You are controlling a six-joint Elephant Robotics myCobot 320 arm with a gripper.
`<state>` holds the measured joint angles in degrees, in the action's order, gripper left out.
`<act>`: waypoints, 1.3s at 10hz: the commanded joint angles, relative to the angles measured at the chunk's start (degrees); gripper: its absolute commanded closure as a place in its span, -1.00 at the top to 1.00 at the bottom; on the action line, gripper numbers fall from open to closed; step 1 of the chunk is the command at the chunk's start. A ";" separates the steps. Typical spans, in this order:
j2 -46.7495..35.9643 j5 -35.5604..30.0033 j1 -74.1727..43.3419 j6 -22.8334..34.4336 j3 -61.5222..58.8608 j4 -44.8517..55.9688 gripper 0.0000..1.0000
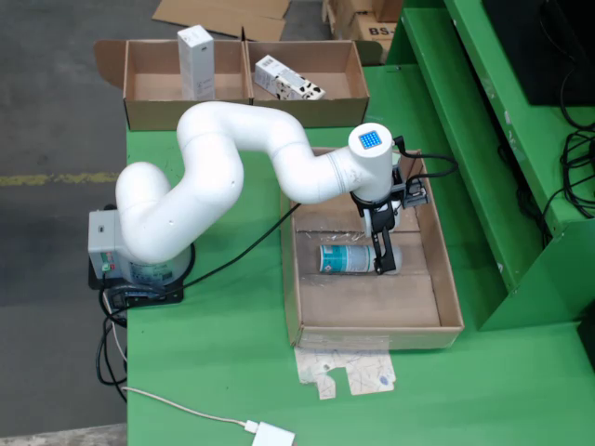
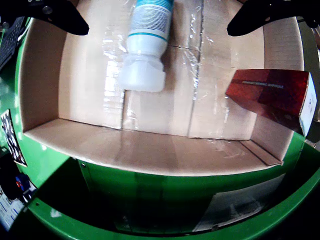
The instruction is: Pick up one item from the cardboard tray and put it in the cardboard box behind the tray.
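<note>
A white bottle with a teal label lies on its side on the floor of the cardboard tray. My gripper hangs over the bottle's right end in the fixed view. In the wrist view the bottle lies between my two black fingers, which stand wide apart and do not touch it; the gripper is open. A dark red carton lies against the tray wall at the right. The cardboard box behind the tray has two compartments.
A white upright carton stands in the box's left compartment and a cow-patterned carton lies in the right one. The arm's base sits left of the tray. A paper scrap lies in front, and a green frame rises at the right.
</note>
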<state>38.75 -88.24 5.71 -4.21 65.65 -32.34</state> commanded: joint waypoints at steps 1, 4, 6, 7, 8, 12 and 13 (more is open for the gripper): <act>1.49 -0.57 -0.45 1.15 3.76 -8.38 1.00; 2.81 -0.42 -0.55 1.17 5.88 -12.26 1.00; 5.28 -0.83 -0.52 1.30 4.64 -13.07 1.00; 5.28 -0.83 -0.52 1.30 4.64 -13.07 1.00; 6.84 -0.97 -0.35 1.09 3.55 -13.15 1.00; 14.78 -0.73 0.32 1.29 -4.05 -13.62 1.00; 14.78 -0.73 0.32 1.29 -4.05 -13.62 1.00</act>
<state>49.65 -88.85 5.71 -3.25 70.48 -47.37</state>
